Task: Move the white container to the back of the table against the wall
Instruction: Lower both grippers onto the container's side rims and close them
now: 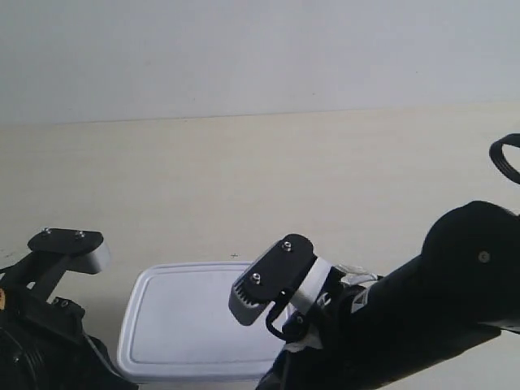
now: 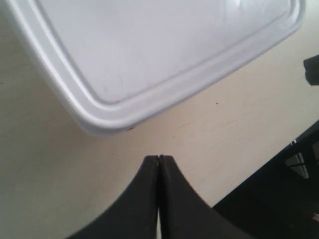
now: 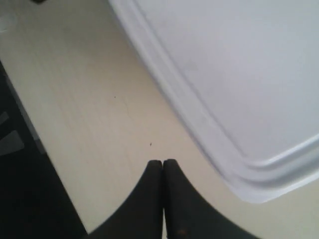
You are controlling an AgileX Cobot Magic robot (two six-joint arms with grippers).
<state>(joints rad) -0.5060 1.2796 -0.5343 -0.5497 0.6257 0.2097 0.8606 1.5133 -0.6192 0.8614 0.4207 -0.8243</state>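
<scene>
The white container (image 1: 191, 321) lies flat with its lid on, near the front edge of the cream table (image 1: 325, 179) and far from the pale wall (image 1: 260, 49). In the left wrist view my left gripper (image 2: 158, 158) is shut and empty, hovering over bare table a short way off a rounded corner of the container (image 2: 149, 45). My right gripper (image 3: 162, 162) is likewise shut on nothing, beside another corner of the container (image 3: 239, 74) without touching it. In the exterior view one arm stands at each side of the box; the right-hand one covers its near right corner.
The arm at the exterior view's left (image 1: 57, 268) and the bulky dark arm at the exterior view's right (image 1: 422, 309) flank the box. A black cable loop (image 1: 505, 158) shows at the right edge. Bare tabletop stretches from the box back to the wall.
</scene>
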